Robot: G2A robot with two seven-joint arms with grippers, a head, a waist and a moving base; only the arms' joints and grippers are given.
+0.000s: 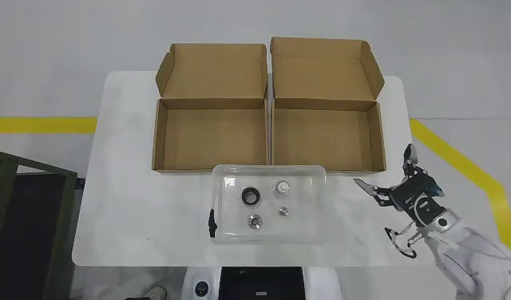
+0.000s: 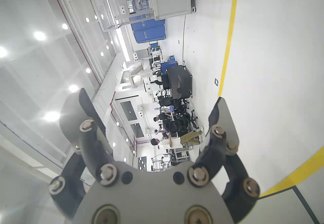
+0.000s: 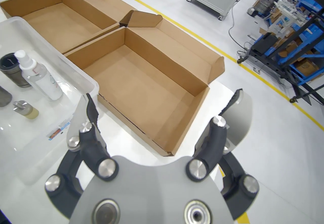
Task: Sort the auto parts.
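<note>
- Auto parts, four of them, lie inside a clear bin (image 1: 269,167) (image 3: 63,58) that sits on the white counter (image 1: 128,180) (image 3: 126,139), at the edge nearest the robot.
- A black ring-shaped cylinder (image 1: 251,196) (image 3: 12,68) stands upright in the half of the bin toward the boxes, just beside a small clear spray bottle (image 1: 282,188) (image 3: 40,75) with a white cap, also upright.
- A small metal piece (image 1: 283,211) (image 3: 26,110) with a yellowish base stands near the bin's middle, apart from the bottle.
- A grey round metal part (image 1: 255,222) (image 3: 3,98) sits in the half of the bin toward the robot.
- Two open cardboard boxes stand side by side just beyond the bin, flaps raised on their far sides. Nothing is inside either one.
- One box (image 1: 323,136) (image 3: 141,78) is on the same side of the bin as the right tool; the other box (image 1: 211,136) (image 3: 58,20) touches it along one wall.
- The right tool (image 1: 386,171) (image 3: 162,101) hovers over the counter's corner, beside the bin and apart from it. Its fingers are spread wide with nothing between them, and it faces the nearer box.
- The left tool (image 2: 151,98) has its fingers spread apart and holds nothing. It points out across the hall floor, and its place relative to the bin cannot be told.
</note>
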